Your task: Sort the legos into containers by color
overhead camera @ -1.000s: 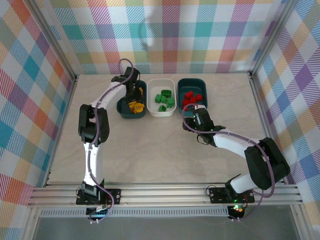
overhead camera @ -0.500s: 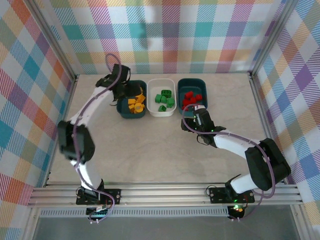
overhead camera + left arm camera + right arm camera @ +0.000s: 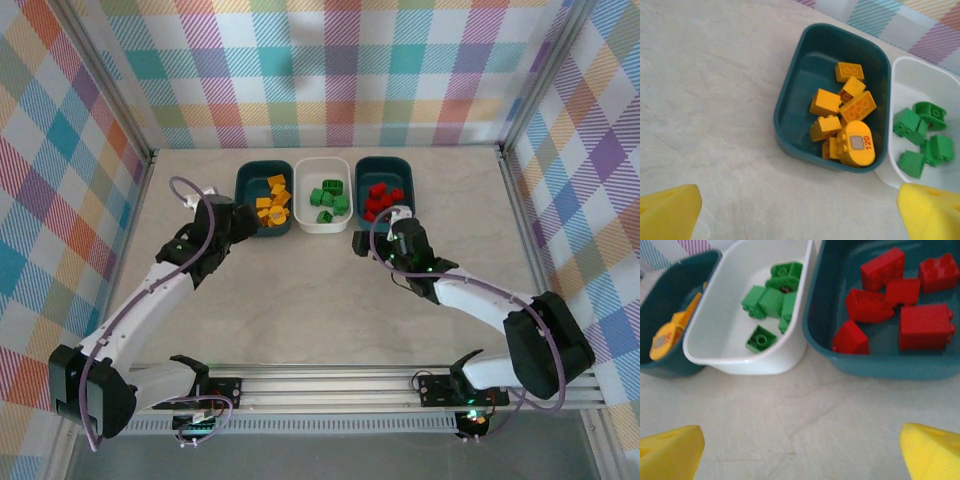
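Note:
Three containers stand in a row at the back. The left teal tub (image 3: 240,190) holds several yellow-orange legos (image 3: 826,102). The white tub (image 3: 323,228) holds several green legos (image 3: 771,301). The right teal tub (image 3: 880,365) holds several red legos (image 3: 925,325). My left gripper (image 3: 238,222) is open and empty, just left of and in front of the left teal tub (image 3: 790,85). My right gripper (image 3: 378,230) is open and empty, over bare table in front of the white tub (image 3: 740,365) and the right teal tub. Only marble shows between the yellow fingertips (image 3: 670,210) (image 3: 930,450).
The pale marble-look tabletop (image 3: 300,300) runs from the tubs to the metal rail (image 3: 330,385) at the near edge. Plaid walls and aluminium posts (image 3: 145,170) close in the left, back and right sides.
My left arm has drawn back from above the left teal tub toward the near left, and its jaws have opened. My right gripper has opened wider and backed slightly away from the red tub.

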`<act>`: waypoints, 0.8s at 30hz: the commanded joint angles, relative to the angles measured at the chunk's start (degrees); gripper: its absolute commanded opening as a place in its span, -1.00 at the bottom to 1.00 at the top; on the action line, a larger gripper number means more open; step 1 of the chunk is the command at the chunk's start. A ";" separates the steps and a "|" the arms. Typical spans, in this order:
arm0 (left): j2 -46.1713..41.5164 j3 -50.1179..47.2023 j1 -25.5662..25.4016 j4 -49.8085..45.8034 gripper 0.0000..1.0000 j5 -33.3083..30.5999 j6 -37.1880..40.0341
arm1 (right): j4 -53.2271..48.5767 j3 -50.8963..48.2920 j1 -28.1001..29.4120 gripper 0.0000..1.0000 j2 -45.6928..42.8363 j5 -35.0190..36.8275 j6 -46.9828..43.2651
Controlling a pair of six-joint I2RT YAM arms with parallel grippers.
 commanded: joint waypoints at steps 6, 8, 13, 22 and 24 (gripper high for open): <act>-10.09 -20.50 1.46 38.42 1.00 -0.51 27.90 | -5.85 8.82 0.27 0.99 -4.36 4.63 -11.53; -10.73 -23.89 2.76 40.80 1.00 -0.57 30.62 | -0.07 4.57 0.27 0.99 -9.69 5.09 -15.03; -6.85 -33.67 7.64 52.95 1.00 -1.50 29.83 | 5.65 -0.14 -0.35 0.99 -11.21 11.01 -22.05; 10.81 -34.70 17.76 65.56 1.00 8.27 25.79 | 15.75 -10.46 -4.27 0.99 -16.22 10.41 -25.31; 17.96 -34.47 19.85 72.84 1.00 8.07 23.68 | 15.77 -11.56 -5.74 0.99 -17.37 10.78 -25.96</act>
